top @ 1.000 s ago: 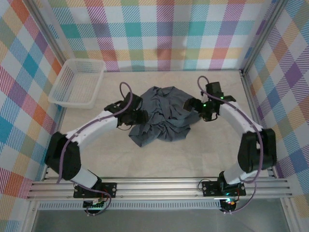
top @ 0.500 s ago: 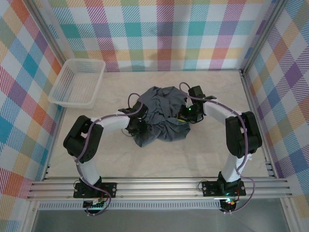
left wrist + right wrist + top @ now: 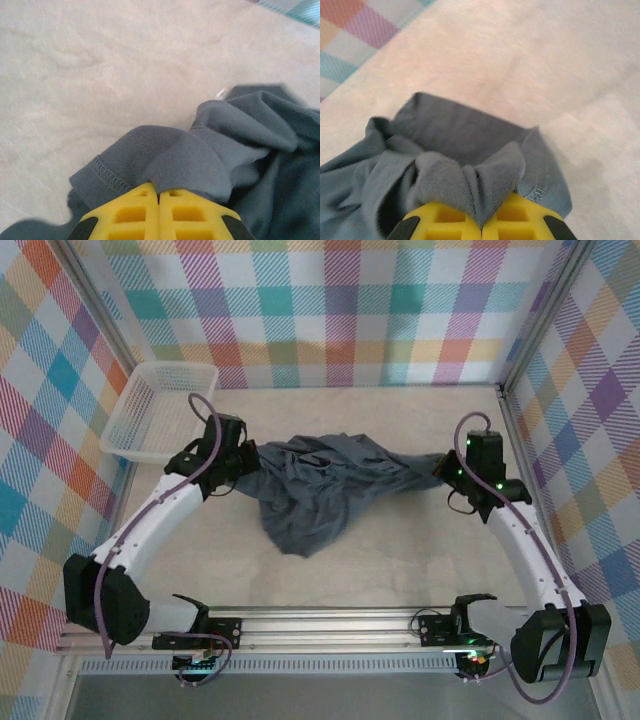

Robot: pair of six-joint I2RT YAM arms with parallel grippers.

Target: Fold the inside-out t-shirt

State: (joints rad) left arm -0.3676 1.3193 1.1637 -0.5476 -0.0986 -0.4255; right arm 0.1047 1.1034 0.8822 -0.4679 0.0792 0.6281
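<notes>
The dark slate-grey t-shirt (image 3: 320, 480) is stretched across the middle of the table between both arms, its lower part sagging to a point near the front. My left gripper (image 3: 247, 455) is shut on the shirt's left end; in the left wrist view the yellow fingers (image 3: 131, 215) pinch a fold of the t-shirt (image 3: 190, 160) beside a stitched hem. My right gripper (image 3: 447, 468) is shut on the right end; in the right wrist view a bunched fold of the t-shirt (image 3: 470, 175) sits between the yellow fingers (image 3: 520, 217).
A white mesh basket (image 3: 160, 410) stands at the back left, close to the left arm. Checked walls enclose the beige table (image 3: 400, 560). A metal rail (image 3: 330, 625) runs along the near edge.
Both grippers have moved apart, left going left and right going right, each holding cloth. The shirt went from a crumpled heap to a stretched band between them.
</notes>
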